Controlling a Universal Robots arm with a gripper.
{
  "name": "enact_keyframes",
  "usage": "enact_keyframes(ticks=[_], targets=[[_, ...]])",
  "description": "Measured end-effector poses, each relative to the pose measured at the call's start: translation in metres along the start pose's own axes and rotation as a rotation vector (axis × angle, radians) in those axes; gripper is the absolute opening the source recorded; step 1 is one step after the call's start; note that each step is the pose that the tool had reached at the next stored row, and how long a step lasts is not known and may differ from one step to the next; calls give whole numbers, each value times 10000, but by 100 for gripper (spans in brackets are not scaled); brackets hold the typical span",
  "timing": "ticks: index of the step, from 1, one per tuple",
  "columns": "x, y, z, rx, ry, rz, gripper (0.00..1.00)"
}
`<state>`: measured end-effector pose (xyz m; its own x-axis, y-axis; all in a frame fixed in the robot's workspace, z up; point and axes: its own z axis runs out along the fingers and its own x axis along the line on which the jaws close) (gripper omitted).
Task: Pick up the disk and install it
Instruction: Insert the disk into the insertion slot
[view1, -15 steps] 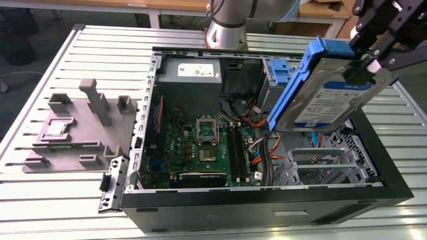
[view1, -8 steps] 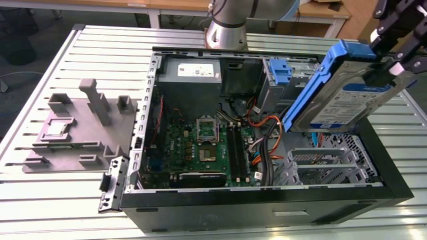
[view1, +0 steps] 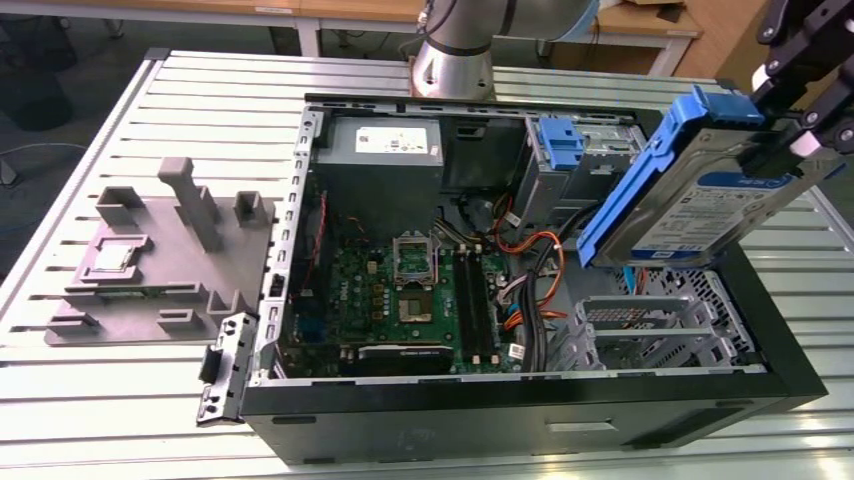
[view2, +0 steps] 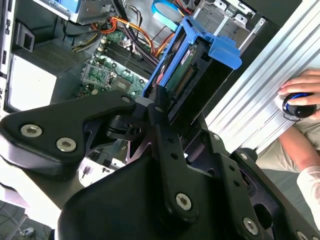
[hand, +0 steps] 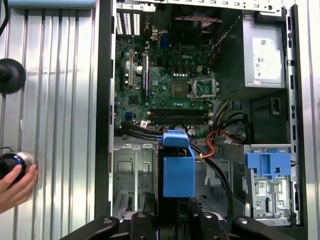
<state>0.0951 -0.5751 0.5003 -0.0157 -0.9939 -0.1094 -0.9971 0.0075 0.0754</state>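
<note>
The disk (view1: 701, 200), a silver drive with a white-and-blue label in blue carrier rails, hangs tilted in the air over the open computer case (view1: 534, 385), at the exterior view's right. My gripper (view1: 785, 155) is shut on its upper end. In the second wrist view the black fingers (view2: 159, 107) clamp the disk (view2: 192, 65) at its connector end. The first wrist view looks down along the disk (hand: 178, 172) from the gripper (hand: 175, 205); below it lies a grey metal drive cage (hand: 132, 175), also seen in the exterior view (view1: 641, 325).
A second blue carrier (view1: 561, 140) sits in the bay beside the grey power supply (view1: 387, 145). Orange and black cables (view1: 534, 260) cross next to the motherboard (view1: 407, 285). A grey fixture (view1: 154, 250) stands left of the case. A person's hand (hand: 15, 182) rests on the slatted table.
</note>
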Motion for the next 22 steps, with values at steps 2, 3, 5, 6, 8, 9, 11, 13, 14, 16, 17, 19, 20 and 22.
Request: enact_keyframes(ticks=[2,3,5,6,8,9,11,13,14,16,17,19,20,22], targets=[[4,-2,14,53,3,-15,35],[9,-3,24,70,2,-23,35],[24,-4,44,80,3,-29,35],[34,-4,53,81,4,-29,35],[55,-8,70,81,2,-29,35],[64,-10,78,81,0,-29,35],[67,-11,82,81,2,-29,35],[67,-11,82,81,3,-30,35],[67,-11,82,81,3,-29,35],[68,-11,83,81,3,-29,35],[68,-14,85,80,-3,-30,35],[70,-42,93,80,-11,-31,35],[70,-67,97,80,-11,-31,35],[75,-117,110,78,-14,-30,35]])
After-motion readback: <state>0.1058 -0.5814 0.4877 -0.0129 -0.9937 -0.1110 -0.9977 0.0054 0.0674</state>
